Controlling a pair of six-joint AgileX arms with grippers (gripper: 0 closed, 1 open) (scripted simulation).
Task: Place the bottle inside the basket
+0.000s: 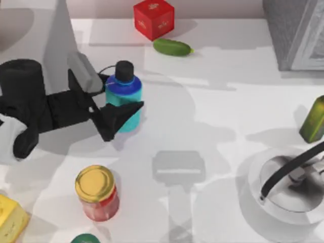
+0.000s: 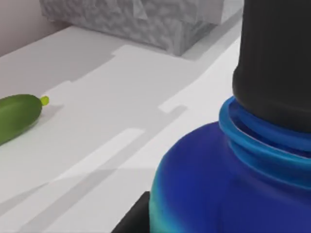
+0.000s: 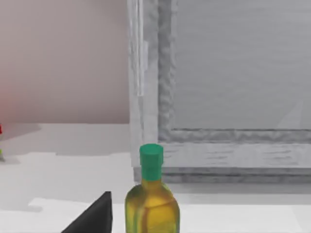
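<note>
The bottle (image 1: pixel 124 91), cyan with a blue shoulder and a black cap, is at the table's left middle. My left gripper (image 1: pixel 119 96) is shut on it, with a grey finger (image 1: pixel 86 73) on its far side and a black finger (image 1: pixel 119 117) on its near side. In the left wrist view the bottle (image 2: pixel 233 184) looms very close. The basket (image 1: pixel 253 197), pale and round with a black arched handle (image 1: pixel 288 169), stands at the near right, far from the bottle. A dark fingertip (image 3: pixel 92 216) of my right gripper shows in the right wrist view.
A red jar with a yellow lid (image 1: pixel 97 193) stands in front of the bottle. A red cube (image 1: pixel 153 18) and a green cucumber (image 1: pixel 172 47) lie at the back. An olive-green bottle (image 1: pixel 315 120) stands behind the basket. A grey cabinet (image 1: pixel 293 30) fills the back right.
</note>
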